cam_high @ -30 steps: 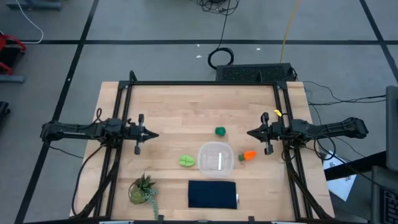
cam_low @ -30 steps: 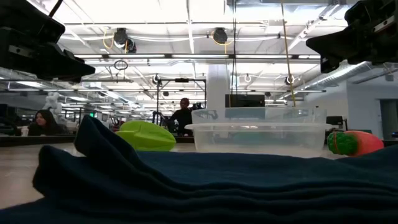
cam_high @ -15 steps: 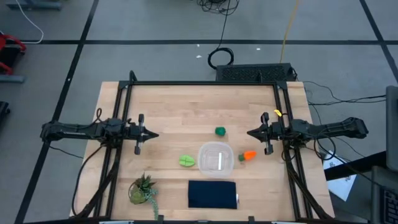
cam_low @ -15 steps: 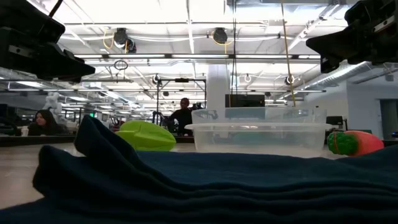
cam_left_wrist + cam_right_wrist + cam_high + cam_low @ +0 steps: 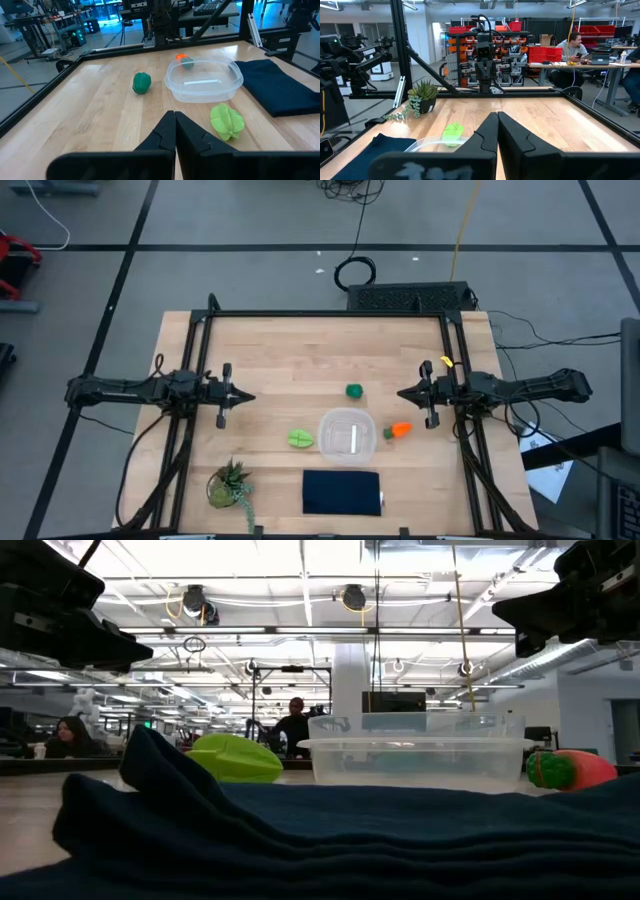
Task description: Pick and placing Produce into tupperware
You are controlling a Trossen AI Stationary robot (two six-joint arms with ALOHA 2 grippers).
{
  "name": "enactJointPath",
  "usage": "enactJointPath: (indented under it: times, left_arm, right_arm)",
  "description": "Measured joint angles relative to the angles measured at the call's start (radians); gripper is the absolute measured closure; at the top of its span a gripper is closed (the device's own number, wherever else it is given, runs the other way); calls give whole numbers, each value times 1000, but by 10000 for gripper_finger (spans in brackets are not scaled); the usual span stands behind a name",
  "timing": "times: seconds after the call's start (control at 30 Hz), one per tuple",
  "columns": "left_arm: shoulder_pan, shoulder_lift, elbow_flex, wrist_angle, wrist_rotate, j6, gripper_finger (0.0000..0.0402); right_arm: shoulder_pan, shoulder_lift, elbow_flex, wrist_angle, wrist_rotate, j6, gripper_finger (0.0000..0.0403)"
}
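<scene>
A wooden table (image 5: 300, 350) framed by a black rail fills the overhead view, with two dark arms reaching in from opposite sides. The left gripper (image 5: 243, 396) hovers over the table's left half, its two fingers (image 5: 165, 135) pressed together and holding nothing. The right gripper (image 5: 404, 394) hovers over the right half, facing it across the boards, its fingers (image 5: 490, 132) likewise closed together and empty.

Near the front edge lies a folded navy cloth (image 5: 342, 492), which fills the foreground of the table-level view (image 5: 300, 840). A spiky potted plant (image 5: 228, 483) stands at the front left, well apart from the cloth.

The clear plastic container (image 5: 348, 435) sits just behind the cloth, between the two arms and toward the front, with nothing inside it. Three pieces of toy produce lie around it on the bare wood. The light green leafy piece (image 5: 300, 439) lies just beside its left wall. The orange carrot (image 5: 398, 430) lies just beside its right wall, green top toward the container. The small dark green round piece (image 5: 354, 391) rests a little behind the container, near the table's middle.

In the room beyond the table, people sit at desks (image 5: 572, 47).
</scene>
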Motion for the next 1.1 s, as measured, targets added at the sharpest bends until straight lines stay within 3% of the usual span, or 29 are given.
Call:
enactJointPath:
  times: [0.73,1.1]
  left_arm:
    - [0,0,0,22,0,0,401]
    - [0,0,0,189,0,-4,401]
  right_arm:
    - [0,0,0,1,0,0,403]
    - [0,0,0,8,0,24,403]
